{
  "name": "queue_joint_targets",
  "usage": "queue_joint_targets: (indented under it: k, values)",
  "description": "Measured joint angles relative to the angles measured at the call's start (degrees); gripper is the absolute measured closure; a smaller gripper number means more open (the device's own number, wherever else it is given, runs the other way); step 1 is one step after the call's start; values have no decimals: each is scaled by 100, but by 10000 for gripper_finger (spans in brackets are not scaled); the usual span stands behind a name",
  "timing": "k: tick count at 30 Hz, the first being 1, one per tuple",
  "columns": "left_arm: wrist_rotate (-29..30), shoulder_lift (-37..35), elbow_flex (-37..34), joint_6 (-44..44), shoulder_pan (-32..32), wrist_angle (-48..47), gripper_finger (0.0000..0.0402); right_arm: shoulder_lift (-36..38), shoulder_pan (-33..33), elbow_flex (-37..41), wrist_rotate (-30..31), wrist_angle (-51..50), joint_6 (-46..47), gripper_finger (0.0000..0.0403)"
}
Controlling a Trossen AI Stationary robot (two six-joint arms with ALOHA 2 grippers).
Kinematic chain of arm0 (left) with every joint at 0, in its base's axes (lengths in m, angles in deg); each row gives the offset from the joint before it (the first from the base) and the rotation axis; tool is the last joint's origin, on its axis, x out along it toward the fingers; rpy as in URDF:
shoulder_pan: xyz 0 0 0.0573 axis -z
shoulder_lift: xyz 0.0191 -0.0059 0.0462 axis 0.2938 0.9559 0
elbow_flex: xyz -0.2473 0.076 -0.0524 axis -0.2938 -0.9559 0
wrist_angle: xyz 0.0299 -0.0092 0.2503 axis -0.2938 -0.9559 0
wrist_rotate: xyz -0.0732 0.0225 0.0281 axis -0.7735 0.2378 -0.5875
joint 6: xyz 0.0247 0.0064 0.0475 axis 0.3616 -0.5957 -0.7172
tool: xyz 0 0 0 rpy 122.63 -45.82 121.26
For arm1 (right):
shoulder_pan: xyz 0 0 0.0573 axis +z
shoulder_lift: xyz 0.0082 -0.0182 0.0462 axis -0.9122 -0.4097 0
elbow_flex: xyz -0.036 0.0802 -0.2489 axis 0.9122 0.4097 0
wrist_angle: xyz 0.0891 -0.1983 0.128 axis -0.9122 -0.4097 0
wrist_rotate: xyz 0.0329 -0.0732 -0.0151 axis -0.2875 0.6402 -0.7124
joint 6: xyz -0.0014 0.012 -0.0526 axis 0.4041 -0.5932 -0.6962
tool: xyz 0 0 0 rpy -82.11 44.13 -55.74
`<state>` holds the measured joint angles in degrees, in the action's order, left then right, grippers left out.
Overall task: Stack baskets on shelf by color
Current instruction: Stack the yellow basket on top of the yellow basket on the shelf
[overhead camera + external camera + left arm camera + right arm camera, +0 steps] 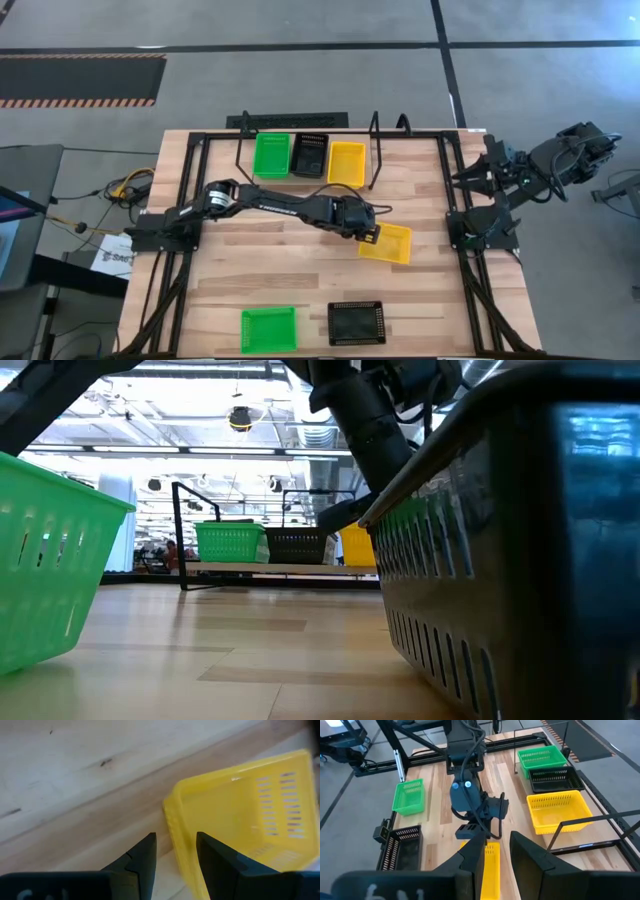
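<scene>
A yellow basket [386,243] right of frame centre has its rim between the left claw's [370,236] parted fingers, while the right claw [492,851] waits open at right.

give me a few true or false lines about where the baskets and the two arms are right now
1. Three baskets sit on the shelf, green, black, yellow. True.
2. The left gripper is at the rim of the loose yellow basket. True; its fingers straddle that rim.
3. The right gripper is reaching over the shelf. False; it is pulled back near the table's right edge.
4. The black basket at the near edge lies left of the green one. False; it lies to the right.
5. The loose yellow basket is stacked on another basket. False; it lies on the tabletop.
</scene>
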<state>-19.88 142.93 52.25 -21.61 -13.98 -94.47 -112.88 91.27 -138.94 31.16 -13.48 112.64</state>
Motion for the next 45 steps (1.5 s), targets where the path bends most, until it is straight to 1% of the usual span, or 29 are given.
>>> queue_joint_targets:
  k: [9,15,17,19,21,24,26,28,30,31,32,34,36,39,41,42,44,45]
  values:
    - [-21,0,0,205,2,61,276,0,0,0,-6,-5,-19,290]
    - [-212,156,-11,276,0,134,276,0,0,0,-7,-1,-58,290]
    - [-338,247,17,337,0,418,276,0,0,0,-7,20,-89,290]
    - [-515,280,1,351,0,319,276,-2,0,0,-7,22,-93,290]
    - [-552,387,14,352,0,516,276,0,-1,0,-7,24,-93,290]
    - [-613,413,-11,309,-2,454,281,0,-2,0,-7,24,-104,290]
    - [-643,403,10,224,-15,508,298,-2,0,0,-7,23,-104,290]
    - [-637,398,10,55,-19,481,330,-2,-2,0,-7,24,-104,290]
    - [-586,388,16,-180,-22,452,374,-2,0,0,-7,24,-104,290]
    - [-571,380,68,-312,-24,388,387,-2,-2,0,-7,24,-104,290]
    - [-552,374,137,-424,-24,397,392,-2,0,0,-7,24,-104,290]
    - [-462,367,384,-677,-30,260,397,-2,-2,0,-7,24,-104,290]
    - [-313,367,788,-955,-34,-127,400,-2,-2,0,-7,24,-104,290]
    - [34,359,1635,-1436,-48,-995,401,-2,-2,0,-7,24,-102,290]
    - [358,358,2339,-1806,-50,-1744,401,-2,-2,0,-7,24,-102,290]
    - [558,305,2533,-2006,-50,-2007,401,-2,-2,0,-7,24,-102,290]
    - [861,-230,2133,-2351,-75,-1889,401,0,-2,0,-7,26,-100,290]
    - [1042,-468,1954,-2431,-96,-2021,401,-2,-2,0,-5,28,-100,290]
